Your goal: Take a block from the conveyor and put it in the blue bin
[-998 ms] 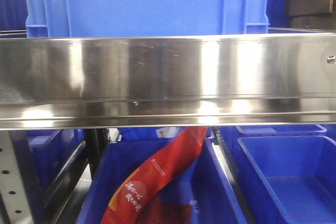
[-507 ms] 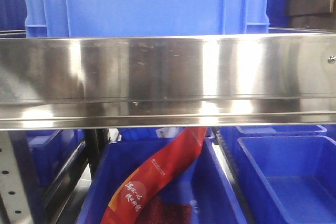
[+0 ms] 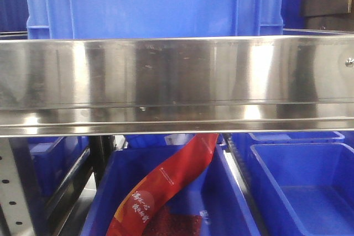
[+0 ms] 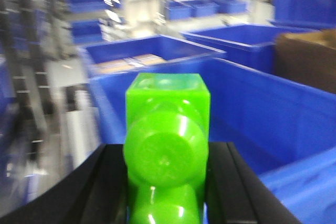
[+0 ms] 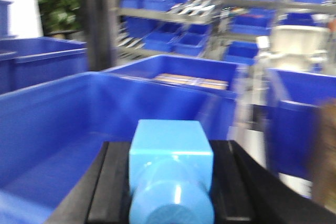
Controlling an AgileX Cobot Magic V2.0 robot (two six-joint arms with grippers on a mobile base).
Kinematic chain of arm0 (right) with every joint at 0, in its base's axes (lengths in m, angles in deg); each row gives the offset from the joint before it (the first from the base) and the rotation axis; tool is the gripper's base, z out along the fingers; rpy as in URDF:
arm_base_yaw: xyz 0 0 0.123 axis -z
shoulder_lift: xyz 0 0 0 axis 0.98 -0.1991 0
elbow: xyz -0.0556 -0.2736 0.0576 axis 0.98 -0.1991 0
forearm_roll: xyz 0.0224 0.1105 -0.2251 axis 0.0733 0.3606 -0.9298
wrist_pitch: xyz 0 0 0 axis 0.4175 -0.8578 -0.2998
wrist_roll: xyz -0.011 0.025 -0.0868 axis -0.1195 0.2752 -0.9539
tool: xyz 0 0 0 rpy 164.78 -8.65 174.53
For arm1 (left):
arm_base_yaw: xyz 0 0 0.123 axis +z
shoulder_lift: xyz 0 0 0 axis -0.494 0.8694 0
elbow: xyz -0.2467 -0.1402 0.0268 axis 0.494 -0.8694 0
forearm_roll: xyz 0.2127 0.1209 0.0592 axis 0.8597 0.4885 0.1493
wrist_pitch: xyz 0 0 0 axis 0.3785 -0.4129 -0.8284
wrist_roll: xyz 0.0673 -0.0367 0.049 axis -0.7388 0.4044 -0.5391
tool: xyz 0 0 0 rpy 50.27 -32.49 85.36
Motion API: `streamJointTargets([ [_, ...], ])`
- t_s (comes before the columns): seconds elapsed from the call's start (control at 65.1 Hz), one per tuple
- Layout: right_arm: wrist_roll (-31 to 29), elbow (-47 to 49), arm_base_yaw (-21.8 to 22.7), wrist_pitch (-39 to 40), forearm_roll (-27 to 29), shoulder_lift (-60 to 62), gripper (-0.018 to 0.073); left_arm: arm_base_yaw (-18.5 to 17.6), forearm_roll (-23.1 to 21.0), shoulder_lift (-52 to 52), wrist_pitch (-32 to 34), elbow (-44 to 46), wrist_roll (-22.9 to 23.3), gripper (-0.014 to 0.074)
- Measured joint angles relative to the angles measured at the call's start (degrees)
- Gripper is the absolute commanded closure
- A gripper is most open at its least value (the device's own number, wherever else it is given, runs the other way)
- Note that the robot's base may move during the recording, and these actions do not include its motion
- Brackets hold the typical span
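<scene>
Two full grippers, rear of the fingers cropped off at the bottom.
Left gripper (image 4: pixel 167 187) clamped on green block (image 4: pixel 167 124), right gripper (image 5: pixel 169 192) on blue block (image 5: pixel 170 148); rest kinda blurry.

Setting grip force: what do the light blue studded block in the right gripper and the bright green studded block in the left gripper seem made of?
Light blue studded block: likely moulded plastic, satin; uniform colour, soft sheen. Bright green studded block: likely glossy plastic; sharp highlights on its stud.
</scene>
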Motion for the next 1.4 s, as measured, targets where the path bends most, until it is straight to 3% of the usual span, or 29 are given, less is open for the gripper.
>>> streamJointTargets([
  [0.184, 0.0, 7.3, -3.5, 1.5, 0.0, -10.0, 0.0721, -5.3, -0.1, 13.6, 0.7, 9.6, 0.0, 0.0707],
  [0.322, 0.0, 12.1, -4.6, 2.0, 0.0, -16.7, 0.0691, -6.8, -0.2, 21.9, 0.9, 14.6, -0.1, 0.0678],
  [0.368, 0.0, 13.7, -4.7, 2.0, 0.0, -18.8, 0.0643, -6.8, -0.3, 24.1, 0.9, 16.0, -0.2, 0.0631],
  [0.553, 0.0, 17.6, -4.7, -0.3, 0.0, -24.6, 0.0291, -6.8, -2.2, 28.0, 1.4, 16.9, -0.3, 0.0277],
  [0.66, 0.0, 18.0, -4.7, -1.1, 0.1, -25.5, 0.0216, -6.8, -3.3, 28.2, 1.4, 17.0, -0.3, 0.0190],
  [0.737, 0.0, 18.1, -4.7, -1.5, 0.1, -25.6, 0.0225, -6.8, -3.9, 28.2, 1.4, 17.1, -0.3, 0.0202],
  [0.829, 0.0, 18.2, -4.7, -1.6, 0.1, -25.7, 0.0294, -6.8, -4.4, 28.2, 1.4, 17.2, -0.3, 0.0275],
  [1.013, 0.0, 18.2, -4.4, -1.8, 0.1, -25.7, 0.0704, -6.3, -4.5, 28.2, 1.6, 17.2, -0.3, 0.0706],
  [1.244, 0.0, 18.2, 0.6, -4.6, 3.8, -21.5, 0.0720, -1.8, -4.6, 22.9, -2.9, 16.7, -0.4, 0.0707],
  [1.397, 0.0, 13.1, 4.7, -5.6, 4.5, -15.3, 0.0720, 1.5, -4.9, 13.7, -2.9, 10.5, -0.4, 0.0707],
])
